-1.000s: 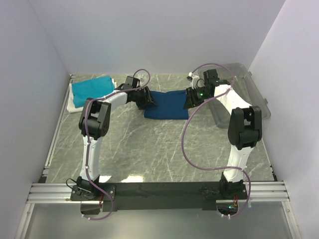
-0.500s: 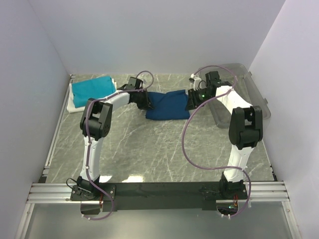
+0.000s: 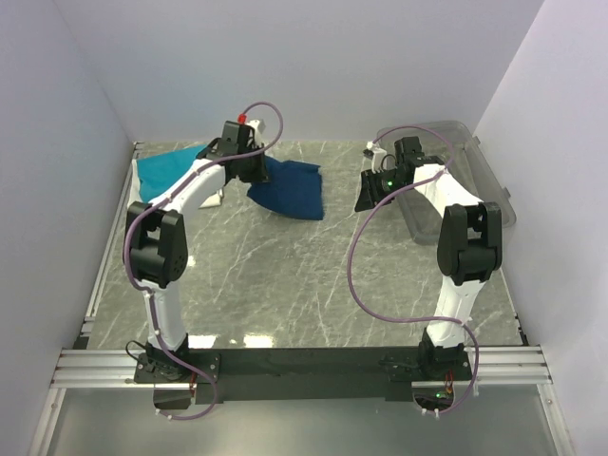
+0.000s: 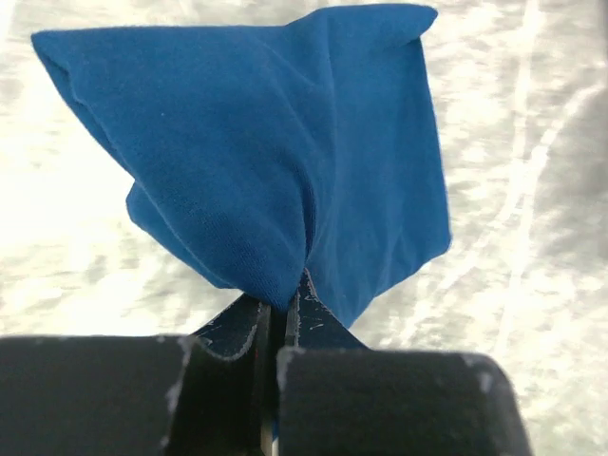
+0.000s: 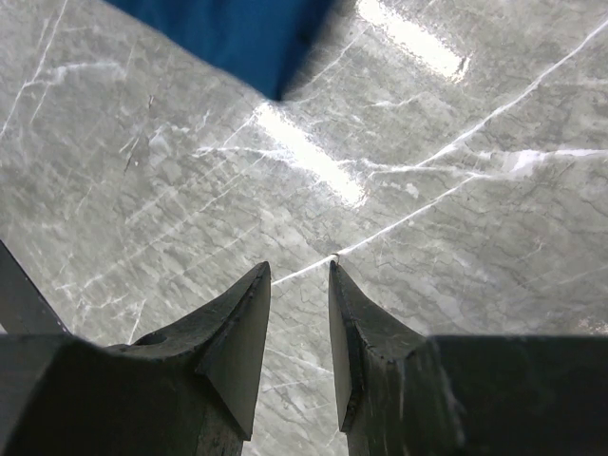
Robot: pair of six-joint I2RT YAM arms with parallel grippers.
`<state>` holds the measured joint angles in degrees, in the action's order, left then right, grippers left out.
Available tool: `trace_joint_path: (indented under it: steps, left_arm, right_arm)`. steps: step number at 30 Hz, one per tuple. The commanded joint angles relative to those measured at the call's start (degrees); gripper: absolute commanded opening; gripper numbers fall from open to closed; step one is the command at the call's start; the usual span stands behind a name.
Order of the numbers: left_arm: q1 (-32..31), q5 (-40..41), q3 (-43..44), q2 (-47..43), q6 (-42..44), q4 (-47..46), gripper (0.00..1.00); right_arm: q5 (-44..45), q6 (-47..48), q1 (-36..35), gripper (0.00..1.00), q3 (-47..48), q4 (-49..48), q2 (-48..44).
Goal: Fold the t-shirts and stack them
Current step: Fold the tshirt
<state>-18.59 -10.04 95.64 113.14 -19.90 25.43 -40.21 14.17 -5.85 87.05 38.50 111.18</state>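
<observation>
Grey marble table point(image 3: 285, 275) fills the overhead view between pale walls. The left gripper point(image 3: 256, 175) sits at the far left of the table with the navy t-shirt point(image 3: 290, 188) bunched against it, and the cloth spreads to the right in a crumpled, uneven shape. Its jaws are hidden by the wrist here. A teal t-shirt point(image 3: 166, 171) lies folded in the far left corner, partly covered by the left arm. The right gripper point(image 3: 366, 199) hangs over bare marble, apart from the navy cloth and beside the clear plastic bin point(image 3: 475, 171), whose right end is hard to make out against the wall.

From the left wrist, the jaws are pinched tight on a gathered fold of the navy t-shirt, which fans out above the marble.

From the right wrist, the jaws stand narrowly apart with nothing between them. Only one corner of the navy cloth shows, cut off at the top edge.
</observation>
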Motion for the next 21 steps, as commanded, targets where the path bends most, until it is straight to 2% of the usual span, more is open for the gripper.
trace_joint_path:
  steps: [1, 14, 21]
  left_arm:
    - [1.8, 3.4, 1.0, -2.4, 4.8, 1.9, 0.00]
    - [5.5, 13.0, 11.4, 0.0, 15.8, 7.5, 0.00]
    - [8.2, 12.3, 14.0, 0.5, 18.0, 7.1, 0.00]
  right_arm:
    - [-1.3, -0.3, 0.3, 0.39, -0.1, -1.7, -2.9]
    - [-1.9, -0.5, 0.3, 0.38, -0.8, -2.2, -2.2]
    - [-2.5, -0.6, 0.3, 0.39, -0.6, -2.3, -1.8]
